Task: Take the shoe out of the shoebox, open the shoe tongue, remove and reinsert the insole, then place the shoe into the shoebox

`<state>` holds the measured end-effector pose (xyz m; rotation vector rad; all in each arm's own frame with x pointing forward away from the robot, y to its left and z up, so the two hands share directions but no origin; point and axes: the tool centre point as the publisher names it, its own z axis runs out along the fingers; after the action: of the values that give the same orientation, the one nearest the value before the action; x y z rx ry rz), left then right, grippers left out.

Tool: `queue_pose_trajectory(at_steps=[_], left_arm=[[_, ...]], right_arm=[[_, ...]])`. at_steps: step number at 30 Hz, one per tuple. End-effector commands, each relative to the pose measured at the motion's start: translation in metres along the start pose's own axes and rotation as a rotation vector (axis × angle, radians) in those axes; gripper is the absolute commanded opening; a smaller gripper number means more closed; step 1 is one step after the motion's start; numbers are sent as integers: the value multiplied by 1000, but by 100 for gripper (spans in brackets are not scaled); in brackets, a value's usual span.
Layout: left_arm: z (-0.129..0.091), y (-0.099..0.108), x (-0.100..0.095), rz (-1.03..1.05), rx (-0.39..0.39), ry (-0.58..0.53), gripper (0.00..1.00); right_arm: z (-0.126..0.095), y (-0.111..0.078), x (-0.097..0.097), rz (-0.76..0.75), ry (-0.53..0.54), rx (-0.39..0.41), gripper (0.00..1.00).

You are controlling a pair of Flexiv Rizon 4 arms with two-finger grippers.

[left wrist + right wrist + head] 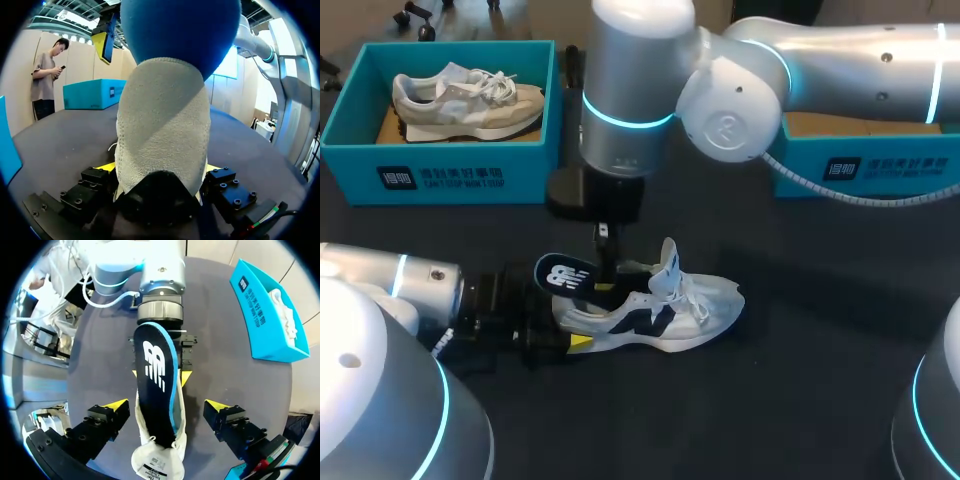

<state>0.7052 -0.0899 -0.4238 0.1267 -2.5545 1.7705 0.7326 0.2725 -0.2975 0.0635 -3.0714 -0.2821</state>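
- White-and-navy mesh sneaker (665,310) lies mid-frame, unboxed, its heel clamped by the left gripper (159,169).
- Dark, blue-edged foam insole (563,275) sticks half out; the right gripper (166,405) is spread apart around it.
- Seemingly left: reseating, boxing.

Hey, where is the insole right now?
Mid-table in the head view, the insole pokes out of the shoe at its heel end, just beside the left gripper and under the right gripper.

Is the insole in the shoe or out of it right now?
Partly out. The insole has its logo end sticking up and back out of the opening of the shoe, while its front end sits inside.
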Motion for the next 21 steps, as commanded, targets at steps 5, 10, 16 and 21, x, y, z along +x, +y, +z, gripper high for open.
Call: queue_pose_trajectory(at_steps=[5, 10, 16, 21], left_arm=[[0, 0, 0, 0, -4, 0, 0], [0, 0, 0, 0, -4, 0, 0], [0, 0, 0, 0, -4, 0, 0], [0, 0, 0, 0, -4, 0, 0]], right_arm=[[0, -2, 1, 0, -2, -4, 100], [0, -2, 1, 28, 43, -19, 100], [1, 4, 1, 64, 147, -101, 100], [2, 7, 2, 62, 240, -165, 100]])
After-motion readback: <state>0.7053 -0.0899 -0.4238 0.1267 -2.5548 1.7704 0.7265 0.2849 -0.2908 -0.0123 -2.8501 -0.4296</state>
